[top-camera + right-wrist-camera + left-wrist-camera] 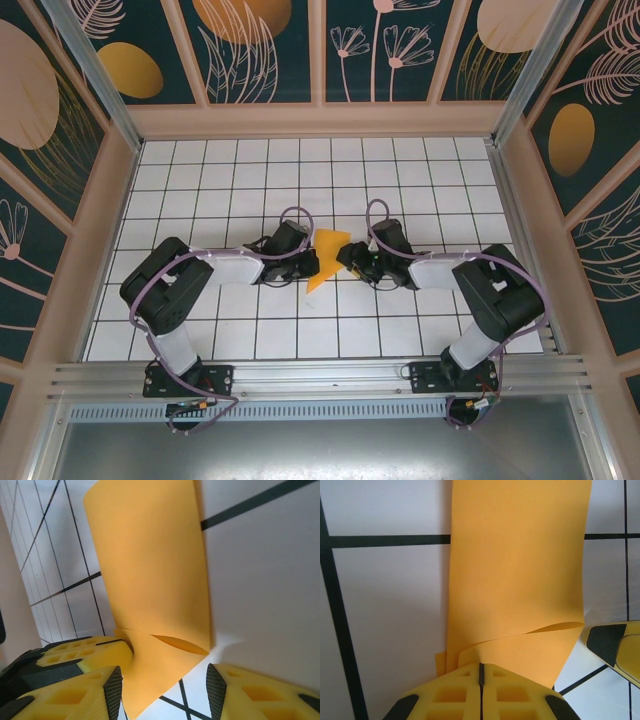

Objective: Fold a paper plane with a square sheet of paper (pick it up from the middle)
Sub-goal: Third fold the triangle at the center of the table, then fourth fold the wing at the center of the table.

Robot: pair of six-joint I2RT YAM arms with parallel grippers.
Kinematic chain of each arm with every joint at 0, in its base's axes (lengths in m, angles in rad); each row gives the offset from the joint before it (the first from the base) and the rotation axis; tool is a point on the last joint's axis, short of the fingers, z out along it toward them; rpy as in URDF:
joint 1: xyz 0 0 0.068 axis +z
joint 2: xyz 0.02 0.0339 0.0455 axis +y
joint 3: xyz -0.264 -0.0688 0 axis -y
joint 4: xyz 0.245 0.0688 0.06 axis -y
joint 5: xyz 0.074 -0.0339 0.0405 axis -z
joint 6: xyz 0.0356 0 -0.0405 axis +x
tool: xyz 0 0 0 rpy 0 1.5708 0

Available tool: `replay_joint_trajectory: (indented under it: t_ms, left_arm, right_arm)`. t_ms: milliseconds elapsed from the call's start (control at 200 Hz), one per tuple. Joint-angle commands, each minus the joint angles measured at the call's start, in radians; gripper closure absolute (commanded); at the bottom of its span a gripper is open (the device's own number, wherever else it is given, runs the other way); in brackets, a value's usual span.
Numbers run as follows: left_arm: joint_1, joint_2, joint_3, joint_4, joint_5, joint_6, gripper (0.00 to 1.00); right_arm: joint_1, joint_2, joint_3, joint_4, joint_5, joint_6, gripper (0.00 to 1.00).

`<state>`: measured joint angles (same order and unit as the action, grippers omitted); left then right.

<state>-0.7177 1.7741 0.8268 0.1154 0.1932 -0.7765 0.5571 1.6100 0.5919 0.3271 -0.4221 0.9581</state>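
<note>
Square sheet of paper (515, 570) (orange-yellow, curled double) pinched in closed left tool (481, 672); right tool (165, 690) parted, apparently straddling its edge.

Bright even light; the square sheet of paper (150, 570) casts soft shadows; wrist views slightly soft.

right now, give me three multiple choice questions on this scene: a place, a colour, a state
1. Where is the sheet of paper? A by the far wall; B between the left gripper and right gripper; C beside the left arm's base.
2. What colour is it? A orange-yellow; B white; C blue.
3. How is the left gripper? A wide open; B resting on the rail; C shut on the paper.
B: the top view shows it between them. A: every view shows orange-yellow. C: its wrist view shows it closed with paper pinched.
</note>
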Motion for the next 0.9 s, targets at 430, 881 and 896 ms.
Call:
replay_joint_trajectory:
  t_ms: [430, 881, 896]
  left_arm:
    - [0.006, -0.102, -0.028, 0.033, -0.037, 0.026, 0.88]
    - [0.007, 0.004, 0.004, -0.005, -0.060, 0.018, 0.91]
    - [0.006, 0.004, 0.006, -0.007, -0.064, 0.018, 0.91]
  right_arm:
    - [0.002, -0.015, 0.014, -0.064, 0.097, 0.074, 0.49]
    - [0.006, 0.031, 0.012, 0.095, 0.011, 0.105, 0.50]
    - [0.005, 0.029, 0.013, 0.092, 0.012, 0.105, 0.50]
